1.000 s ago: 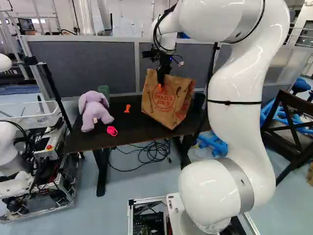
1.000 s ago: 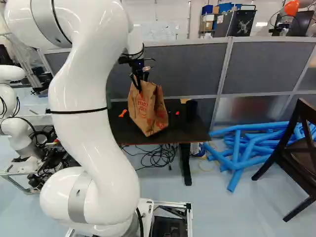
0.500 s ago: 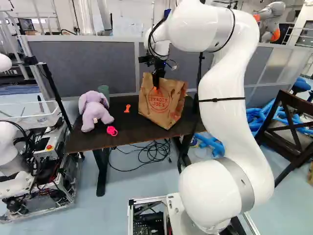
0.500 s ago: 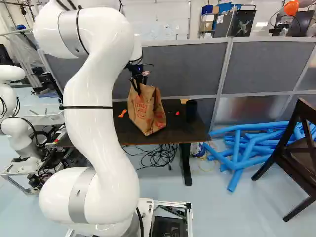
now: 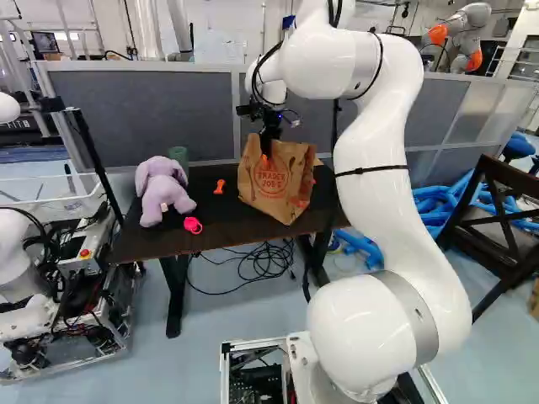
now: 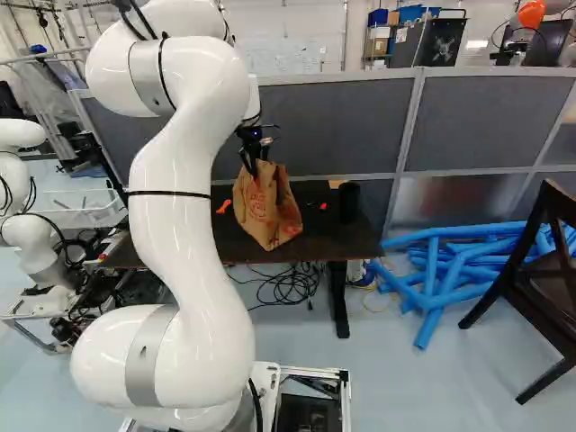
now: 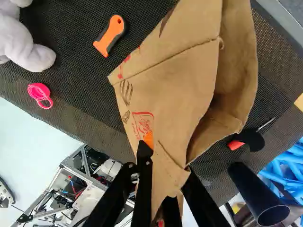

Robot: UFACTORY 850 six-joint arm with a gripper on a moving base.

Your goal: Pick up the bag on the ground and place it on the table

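The gripper (image 5: pixel 266 150) points down at the bag's upper edge in the left base view. In the wrist view the gripper (image 7: pixel 163 151) is shut on the brown paper bag (image 7: pixel 175 90), pinching its near side wall; one orange pad shows against the paper, the other is hidden. Tilted, the bag (image 5: pixel 274 185) is over the dark table (image 5: pixel 152 240); whether its bottom touches the top, I cannot tell. The bag's mouth gapes on one side in the wrist view.
On the table are a purple plush toy (image 5: pixel 162 190), a pink ring-shaped item (image 5: pixel 193 225), an orange-handled tool (image 7: pixel 111 35) and a black cup (image 6: pixel 349 202). Behind stands a grey partition (image 6: pixel 333 126). Blue tubes (image 6: pixel 441 279) and a chair (image 6: pixel 540 279) are to the right.
The arm has lowered and drawn slightly left in the left base view, with the bag moving along in the gripper, a little lower and more over the table. The base has not moved.
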